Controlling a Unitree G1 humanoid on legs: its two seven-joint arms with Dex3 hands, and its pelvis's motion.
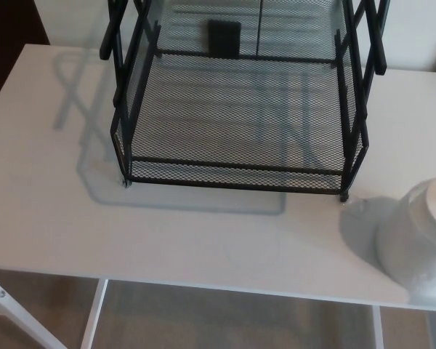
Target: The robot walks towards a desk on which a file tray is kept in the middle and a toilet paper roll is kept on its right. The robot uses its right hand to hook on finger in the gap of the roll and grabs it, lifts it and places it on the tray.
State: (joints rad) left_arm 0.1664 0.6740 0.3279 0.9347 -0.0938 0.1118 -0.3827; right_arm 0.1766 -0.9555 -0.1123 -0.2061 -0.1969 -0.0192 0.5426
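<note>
Head view: toilet paper roll [420, 243] sits on desk [51, 211] just beside front right corner of file tray [232, 174], half cropped; neither hand in frame, so grip unknowable; right hand should hook the core squarely, then lift clear of tray wall.

Rounded silver-grey toilet paper roll [418, 243], smooth, slightly glossy, paler toward the top, blurred

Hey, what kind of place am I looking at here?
Probably an office or home workspace. There's a plain white desk with a black mesh file tray in the middle, and a toilet paper roll sits at the desk's right edge.
</note>
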